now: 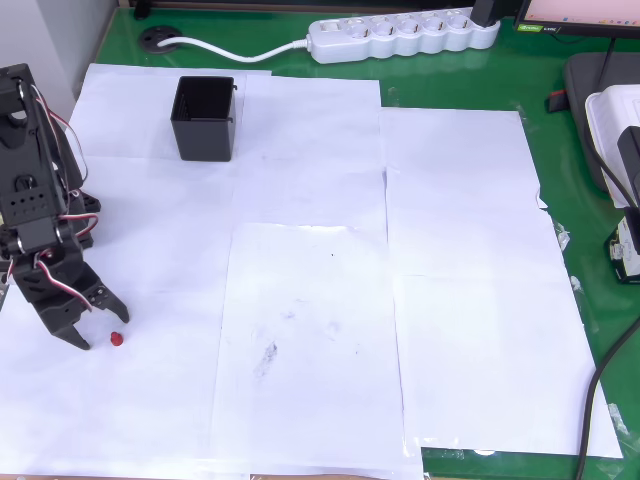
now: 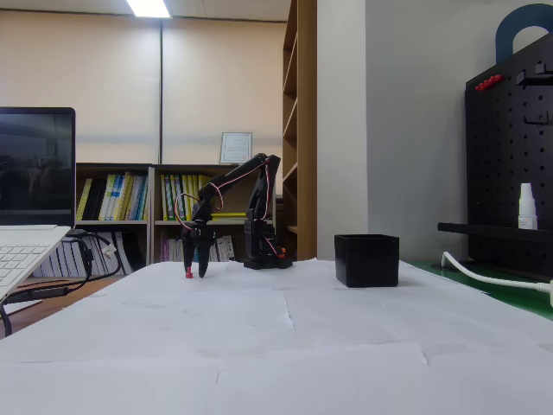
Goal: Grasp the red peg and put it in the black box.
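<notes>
In the overhead view, the claw points down at the white paper sheets covering the green worktop, its two fingers spread apart with nothing between them. The red peg lies on the paper just beside the right-hand fingertip, slightly outside the gap and apart from both fingers. The black box stands upright and open-topped well beyond the claw, up the picture and a little right. A white power strip lies farther off still, past the box.

In the fixed view, the claw hangs low over the paper with the red peg at its left tip; whether they touch cannot be told. The black box sits well to the claw's right.
</notes>
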Tool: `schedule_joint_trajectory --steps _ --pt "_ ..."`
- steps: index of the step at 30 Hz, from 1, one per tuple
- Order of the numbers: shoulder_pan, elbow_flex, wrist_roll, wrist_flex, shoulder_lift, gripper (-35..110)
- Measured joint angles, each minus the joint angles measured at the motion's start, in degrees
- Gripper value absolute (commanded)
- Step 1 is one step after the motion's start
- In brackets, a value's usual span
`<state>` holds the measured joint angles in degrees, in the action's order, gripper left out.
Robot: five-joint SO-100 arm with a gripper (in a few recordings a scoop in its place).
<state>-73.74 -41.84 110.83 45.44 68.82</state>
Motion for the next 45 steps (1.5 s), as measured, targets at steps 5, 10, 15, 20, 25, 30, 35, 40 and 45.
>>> schedule_joint_trajectory --steps 5,10,15,20,25,30,35,40,45 --pt "1.93 -2.02 0.00 0.00 1.85 23" --pt "2.64 -3.34 0.09 -1.32 3.43 23" --pt "3.16 -4.31 0.09 -1.49 4.66 23" --pt "3.69 -4.31 0.09 -1.49 4.75 14" --pt "4.66 -4.39 -0.44 -1.58 4.83 0" --pt "4.66 -4.39 -0.44 -2.02 5.01 0" --pt "4.66 -4.31 0.00 -2.11 4.92 0" --pt "5.27 -4.31 0.00 -1.93 4.75 0" --pt "7.73 -9.49 -2.20 10.20 4.13 0"
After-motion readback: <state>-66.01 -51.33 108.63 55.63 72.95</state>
